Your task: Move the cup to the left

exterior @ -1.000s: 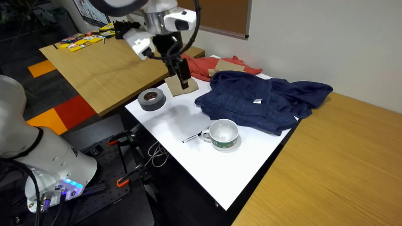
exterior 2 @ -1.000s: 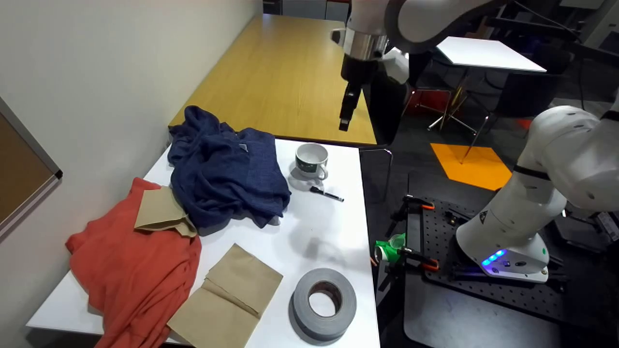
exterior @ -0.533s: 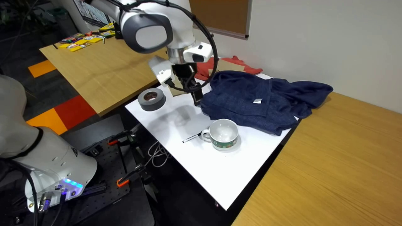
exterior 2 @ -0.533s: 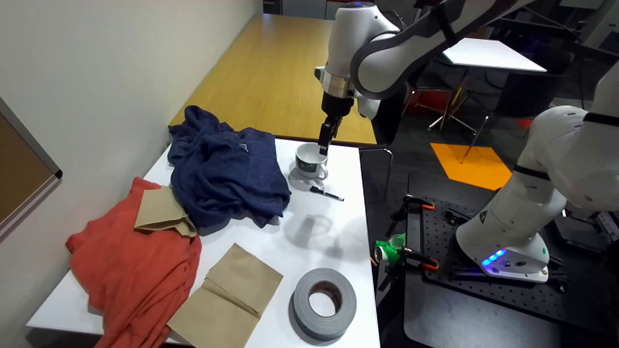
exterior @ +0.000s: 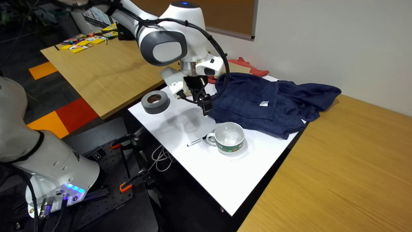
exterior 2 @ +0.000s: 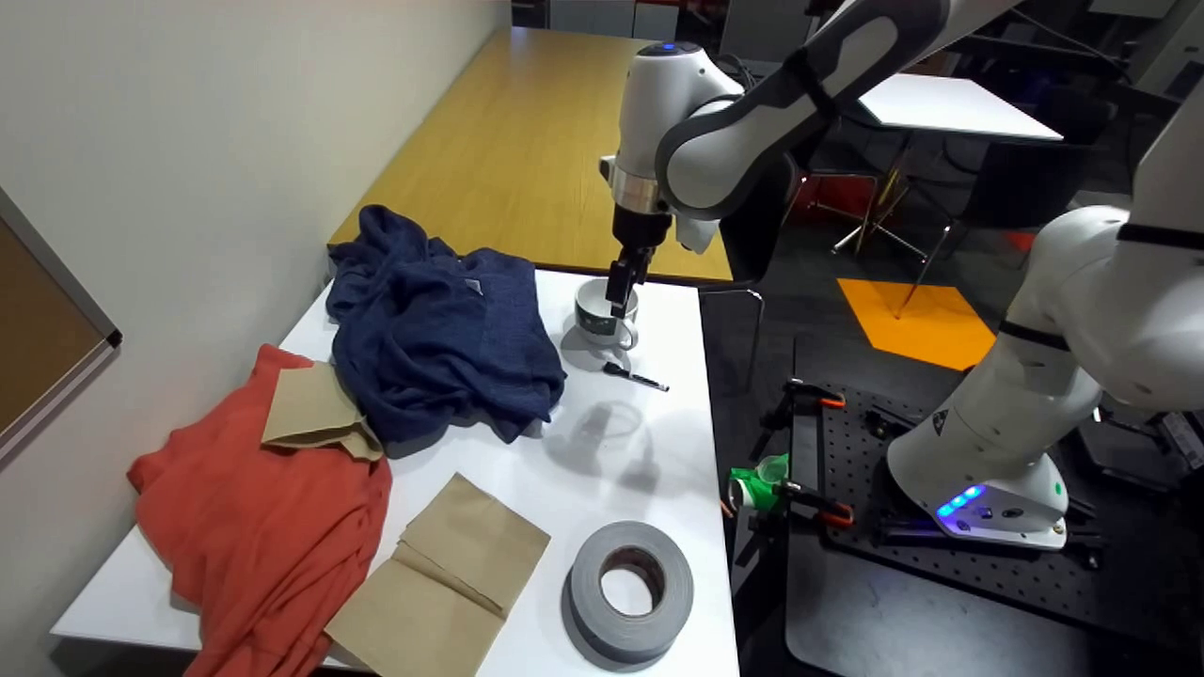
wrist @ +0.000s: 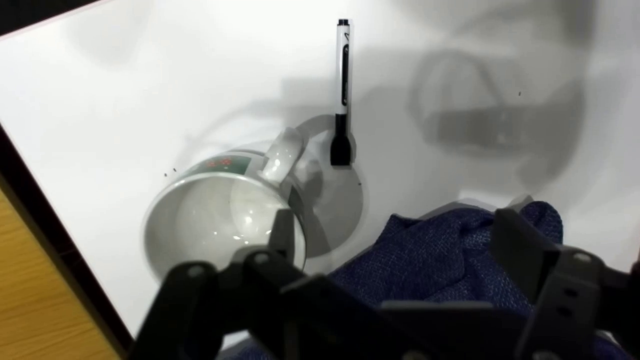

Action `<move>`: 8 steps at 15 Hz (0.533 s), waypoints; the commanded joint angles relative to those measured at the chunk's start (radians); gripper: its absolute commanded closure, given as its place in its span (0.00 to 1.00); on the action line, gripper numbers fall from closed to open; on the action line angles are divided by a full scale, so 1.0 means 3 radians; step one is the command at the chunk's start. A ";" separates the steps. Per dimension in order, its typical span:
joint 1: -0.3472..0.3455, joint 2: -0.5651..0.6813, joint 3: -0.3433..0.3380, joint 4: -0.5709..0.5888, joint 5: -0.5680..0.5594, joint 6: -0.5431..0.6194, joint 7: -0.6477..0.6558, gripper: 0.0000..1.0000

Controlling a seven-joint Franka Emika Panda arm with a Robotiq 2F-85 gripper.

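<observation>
The cup (exterior: 229,137) is low, round and pale whitish, with a green patterned band and a handle. It stands upright on the white table (exterior: 222,187), close to the blue cloth, and also shows in an exterior view (exterior 2: 589,308) and the wrist view (wrist: 200,220). My gripper (exterior: 205,108) is above the table, beside the cup near the cloth edge. In the wrist view my gripper (wrist: 400,240) is open with its fingers wide apart and nothing held. One finger (wrist: 283,232) overlaps the cup's rim in that view; contact cannot be told.
A marker pen (wrist: 342,95) lies near the cup's handle. Dark blue cloth (exterior: 254,100) lies under and beside the gripper. A grey tape roll (exterior 2: 630,592), brown paper (exterior 2: 470,545) and red cloth (exterior 2: 273,508) lie farther along the table. A wooden table (exterior: 347,167) adjoins.
The arm has come down and moved toward the cup, more slowly over the last half second. The cup, pen and cloths have not moved.
</observation>
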 commanded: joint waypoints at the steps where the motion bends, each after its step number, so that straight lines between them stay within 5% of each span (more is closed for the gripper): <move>1: -0.0065 0.0028 0.0046 0.0001 -0.0034 0.0135 0.0030 0.00; 8: -0.0131 0.0508 0.0047 0.0130 0.0144 0.0891 0.0138 0.00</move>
